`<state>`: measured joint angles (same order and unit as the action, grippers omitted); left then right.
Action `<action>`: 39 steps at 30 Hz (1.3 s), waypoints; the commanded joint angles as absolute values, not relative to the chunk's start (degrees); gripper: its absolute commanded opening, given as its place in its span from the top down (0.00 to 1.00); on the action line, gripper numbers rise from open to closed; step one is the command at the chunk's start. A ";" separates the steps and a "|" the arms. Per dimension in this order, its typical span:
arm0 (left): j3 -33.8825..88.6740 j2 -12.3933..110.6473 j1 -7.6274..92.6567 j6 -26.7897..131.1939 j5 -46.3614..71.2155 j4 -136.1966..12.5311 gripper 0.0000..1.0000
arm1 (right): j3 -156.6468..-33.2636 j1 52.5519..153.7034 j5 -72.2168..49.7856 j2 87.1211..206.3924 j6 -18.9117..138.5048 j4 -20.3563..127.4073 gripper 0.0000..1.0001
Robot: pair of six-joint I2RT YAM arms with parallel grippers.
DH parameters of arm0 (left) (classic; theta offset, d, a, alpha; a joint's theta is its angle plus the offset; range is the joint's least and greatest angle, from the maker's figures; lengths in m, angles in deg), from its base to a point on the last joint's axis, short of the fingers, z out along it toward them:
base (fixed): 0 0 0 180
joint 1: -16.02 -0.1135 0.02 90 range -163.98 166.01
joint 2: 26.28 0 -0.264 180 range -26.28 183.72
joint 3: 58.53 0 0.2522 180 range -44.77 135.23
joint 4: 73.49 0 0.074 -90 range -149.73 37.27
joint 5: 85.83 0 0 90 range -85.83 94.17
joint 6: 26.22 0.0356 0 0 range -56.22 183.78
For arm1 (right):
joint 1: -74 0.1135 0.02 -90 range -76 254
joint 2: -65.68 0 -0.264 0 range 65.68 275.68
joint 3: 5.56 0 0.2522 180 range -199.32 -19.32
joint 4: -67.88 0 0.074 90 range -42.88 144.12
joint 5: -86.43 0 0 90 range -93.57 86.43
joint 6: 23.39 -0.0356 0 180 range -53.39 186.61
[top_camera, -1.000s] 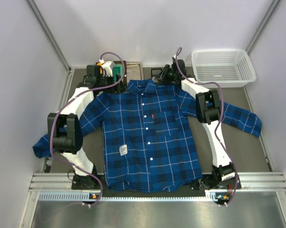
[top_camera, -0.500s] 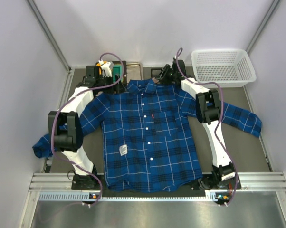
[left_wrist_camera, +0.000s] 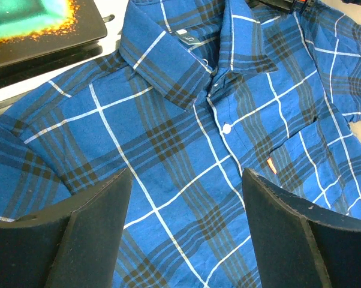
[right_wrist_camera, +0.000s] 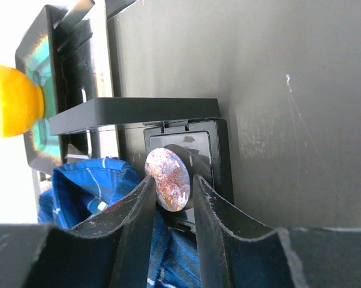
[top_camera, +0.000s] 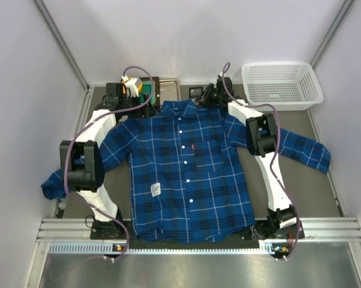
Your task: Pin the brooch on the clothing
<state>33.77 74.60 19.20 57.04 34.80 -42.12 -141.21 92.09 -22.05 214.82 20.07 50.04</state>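
Observation:
The blue plaid shirt [top_camera: 186,162] lies flat on the table, collar at the far side. My right gripper [top_camera: 205,96] is just beyond the collar's right side. In the right wrist view it [right_wrist_camera: 171,189] is shut on the brooch [right_wrist_camera: 168,179], a mottled pinkish-brown disc held on edge between the fingers [right_wrist_camera: 138,207], in front of a small open black box [right_wrist_camera: 186,141]. My left gripper [top_camera: 141,105] is open and empty over the shirt [left_wrist_camera: 168,138] near the collar [left_wrist_camera: 168,60], with the red pocket mark [left_wrist_camera: 270,166] to its right.
A white mesh basket [top_camera: 281,84] stands at the back right. A dark tray [top_camera: 168,87] sits behind the collar, with a green and orange dish [left_wrist_camera: 30,18] on it. A white tag [top_camera: 156,189] lies on the shirt's lower left front.
My left wrist has shifted slightly at the back left, covering slightly less of the green dish. My right gripper has stayed by the collar with little movement.

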 commanded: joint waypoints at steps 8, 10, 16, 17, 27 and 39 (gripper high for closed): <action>35.56 74.44 17.69 57.72 35.89 -43.38 0.21 | -136.30 90.00 -30.37 218.16 10.98 57.19 0.72; 35.73 74.71 17.60 58.07 35.81 -43.03 0.21 | -136.48 89.91 -31.17 218.60 10.01 58.60 0.73; 36.26 75.06 17.25 58.68 35.63 -41.45 0.21 | -137.01 89.65 -32.67 219.75 9.40 60.18 0.76; 36.26 75.15 17.25 58.68 35.54 -41.45 0.21 | -137.01 89.65 -32.75 219.75 9.39 60.27 0.76; 36.09 75.15 17.25 58.24 35.28 -41.36 0.20 | -138.06 89.65 -33.45 220.63 9.75 60.53 0.93; 36.09 74.88 17.25 58.86 36.07 -41.98 0.20 | -136.04 88.68 -36.18 215.10 7.19 68.53 1.00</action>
<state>33.90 75.39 17.58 57.96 34.80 -41.03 -137.36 89.20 -35.69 218.12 7.74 64.73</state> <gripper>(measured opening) 0.797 0.012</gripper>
